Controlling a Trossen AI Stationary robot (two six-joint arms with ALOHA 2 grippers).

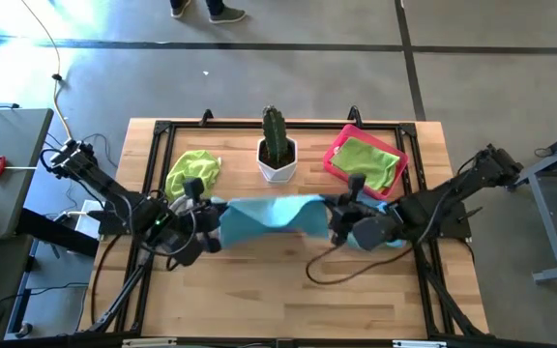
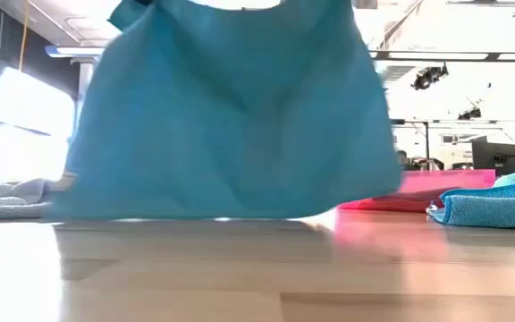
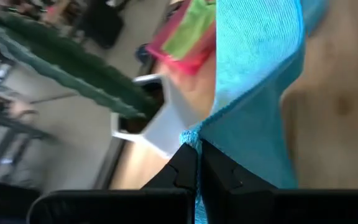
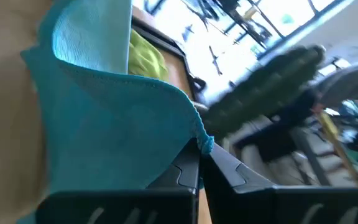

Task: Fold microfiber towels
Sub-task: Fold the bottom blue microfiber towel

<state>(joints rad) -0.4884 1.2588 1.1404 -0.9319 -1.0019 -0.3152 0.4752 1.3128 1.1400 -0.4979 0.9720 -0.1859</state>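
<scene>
hanging ribbed blue towel (image 1: 264, 215) pinched taut between left end effector (image 1: 206, 215) and right end effector (image 1: 335, 218).

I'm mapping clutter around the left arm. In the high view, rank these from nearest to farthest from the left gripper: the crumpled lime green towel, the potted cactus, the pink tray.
Measured from the left gripper, shut on a corner of the hanging light blue microfiber towel:
1. Crumpled lime green microfiber towel, just behind it, on the table's left.
2. Green cactus in its white pot, back centre.
3. Flat pink rectangular tray, back right, holding another green towel.
</scene>
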